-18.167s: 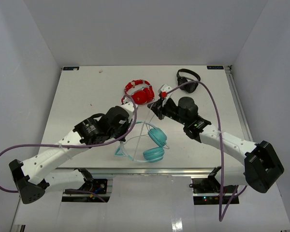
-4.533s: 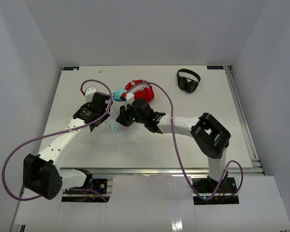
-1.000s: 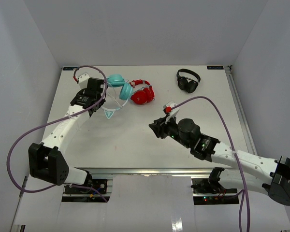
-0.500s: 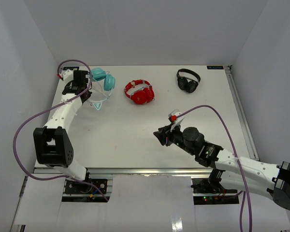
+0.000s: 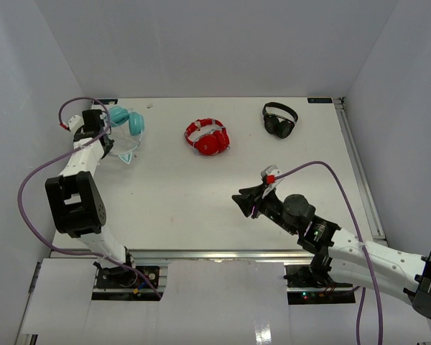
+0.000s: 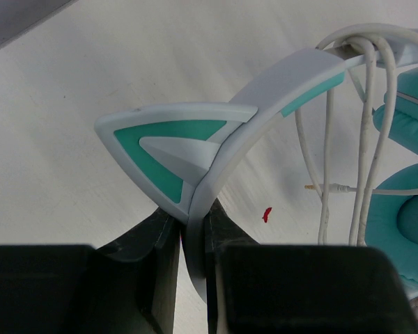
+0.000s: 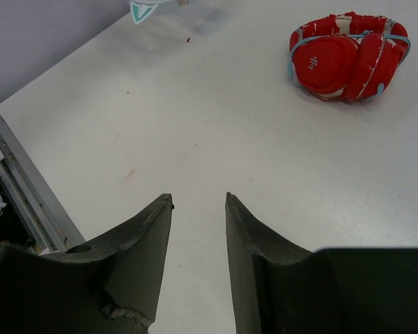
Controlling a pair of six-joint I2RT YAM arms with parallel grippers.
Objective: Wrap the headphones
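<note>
Three headsets show in the top view: the teal headphones at the far-left corner of the bench, red headphones mid-far, black headphones far right. Left wrist: left pincer clamped on the headband below its cat-ear point. Right wrist: right pincer half open, empty.

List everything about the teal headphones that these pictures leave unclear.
- Left wrist view: the headphones have their ear cups cut off by the right edge. The cable drops behind the gripper body, so its turns cannot be counted.
- Top view: the spot where the left gripper holds the headband is partly hidden. Whether the headphones are lifted or resting cannot be told.
- Right wrist view: only one corner of them shows, cut by the top edge.
</note>
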